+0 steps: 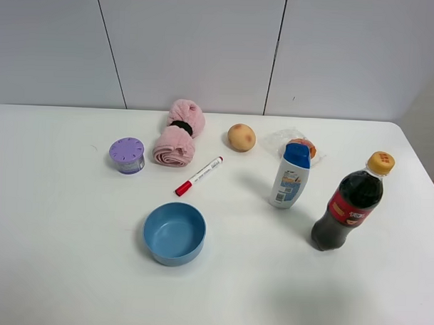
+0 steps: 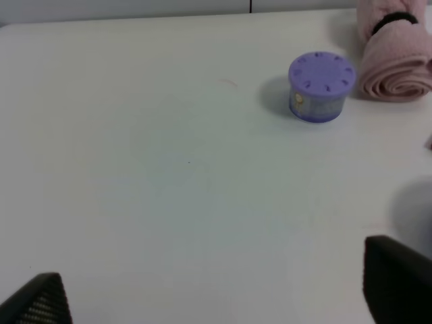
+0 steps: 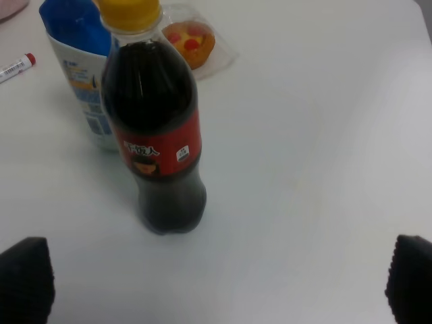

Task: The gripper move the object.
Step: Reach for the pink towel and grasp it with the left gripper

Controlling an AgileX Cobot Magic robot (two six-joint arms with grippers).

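Note:
The pink rolled towel (image 1: 179,133), cinched by a black band, lies at the back of the white table (image 1: 71,257), next to a lilac round jar (image 1: 127,154). The left wrist view shows one end of the towel (image 2: 395,64) to the right of the jar (image 2: 321,84). My left gripper (image 2: 216,290) is open and empty, well short of the jar and towel. My right gripper (image 3: 217,280) is open and empty, facing the cola bottle (image 3: 158,135). Neither gripper shows in the exterior high view.
A blue bowl (image 1: 174,233) stands in front of the towel, and a red-capped marker (image 1: 199,175) lies between them. A peach (image 1: 241,137), a wrapped pastry (image 1: 301,146), a white bottle with a blue cap (image 1: 291,176) and the cola bottle (image 1: 351,203) stand to the right.

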